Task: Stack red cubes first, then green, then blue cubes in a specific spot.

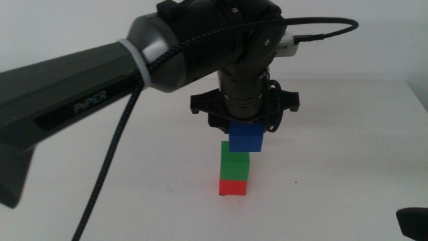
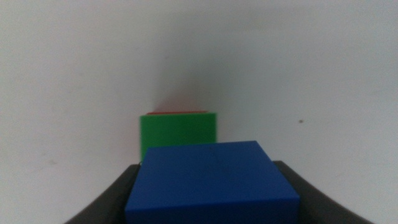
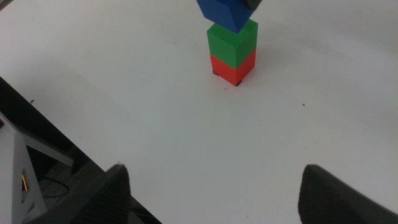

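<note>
A: The middle view looks forward and down over the white table (image 1: 348, 154), fairly near the stack.

B: The left wrist view sits right behind the blue cube (image 2: 211, 183). The right wrist view faces the stack from farther off. All three share the green cube (image 1: 235, 166).

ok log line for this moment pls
left pincer: shut on blue cube, above green cube on red cube | not placed | right pincer: open, waiting

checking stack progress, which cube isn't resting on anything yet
The blue cube, held in the left gripper above the green cube, which sits on red.
</note>
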Controlling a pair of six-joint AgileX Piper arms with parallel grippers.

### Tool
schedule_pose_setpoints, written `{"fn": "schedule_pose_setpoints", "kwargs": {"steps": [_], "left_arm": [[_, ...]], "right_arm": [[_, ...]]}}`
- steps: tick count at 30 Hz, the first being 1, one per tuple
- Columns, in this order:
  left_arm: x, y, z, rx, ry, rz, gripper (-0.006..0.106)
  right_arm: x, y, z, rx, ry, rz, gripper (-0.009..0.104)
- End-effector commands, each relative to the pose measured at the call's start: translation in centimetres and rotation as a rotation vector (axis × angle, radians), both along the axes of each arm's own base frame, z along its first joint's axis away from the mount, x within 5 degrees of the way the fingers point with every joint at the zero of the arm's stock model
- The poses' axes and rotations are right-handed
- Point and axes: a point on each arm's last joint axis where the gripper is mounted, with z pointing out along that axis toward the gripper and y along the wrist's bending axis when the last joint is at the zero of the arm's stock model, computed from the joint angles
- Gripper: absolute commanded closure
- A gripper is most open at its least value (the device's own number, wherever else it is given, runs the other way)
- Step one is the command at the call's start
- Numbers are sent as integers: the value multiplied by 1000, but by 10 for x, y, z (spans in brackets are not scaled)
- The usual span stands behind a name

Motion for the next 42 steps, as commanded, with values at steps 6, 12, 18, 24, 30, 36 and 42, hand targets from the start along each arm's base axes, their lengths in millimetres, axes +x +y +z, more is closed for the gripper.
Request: {"fn": "schedule_pose_setpoints", "kwargs": {"steps": [6,12,18,24,30,36,42], "left_arm": [[4,-4,-3,-14,8,16,102],[8,3,-11,14,19,39,102],[11,7,-13,40,1,51,102],[14,8,-18,25,37,60,102],[16,6,-26,41,54,47,102],[17,9,-29,40,72,38,102],[17,9,-29,37,75,38,102]], "right_arm": [[0,-1,0,0,-14,7,2],[0,-1,0,0,-14,7,2],[0,-1,0,0,-14,7,2],[0,-1,0,0,-14,7,2],[0,-1,0,0,-14,7,2],[0,-1,0,0,-14,7,2],[0,-1,0,0,-14,7,2]]}}
